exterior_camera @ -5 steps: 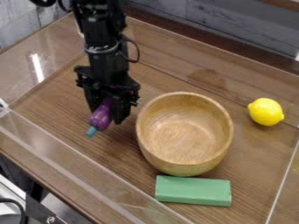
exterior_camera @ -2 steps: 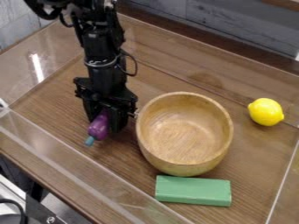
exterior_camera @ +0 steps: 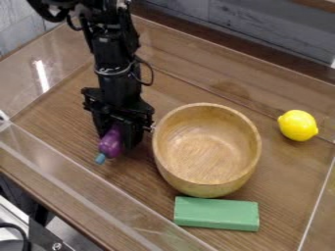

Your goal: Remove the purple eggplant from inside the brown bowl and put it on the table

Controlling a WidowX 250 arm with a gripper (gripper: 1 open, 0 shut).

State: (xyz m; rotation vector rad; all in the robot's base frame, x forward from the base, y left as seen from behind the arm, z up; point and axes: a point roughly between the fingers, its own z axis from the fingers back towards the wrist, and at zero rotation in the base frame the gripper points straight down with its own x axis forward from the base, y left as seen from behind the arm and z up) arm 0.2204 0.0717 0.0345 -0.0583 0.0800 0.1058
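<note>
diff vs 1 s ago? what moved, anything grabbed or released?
The black gripper came down a little, still shut on the small glossy purple eggplant, bringing it low over the brown wood-grain table just left of the round light-brown wooden bowl. Nothing grabbed or released. Bowl, yellow lemon and green rectangular block stayed put; no change over the last fraction of a second.

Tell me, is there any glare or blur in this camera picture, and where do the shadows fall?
In the camera view, pale glare streaks lie on the clear wall at the left and along the near edge; the whole frame is soft and low in detail, though the tool and eggplant show no motion smear; the bowl casts a faint shadow on the table.
</note>
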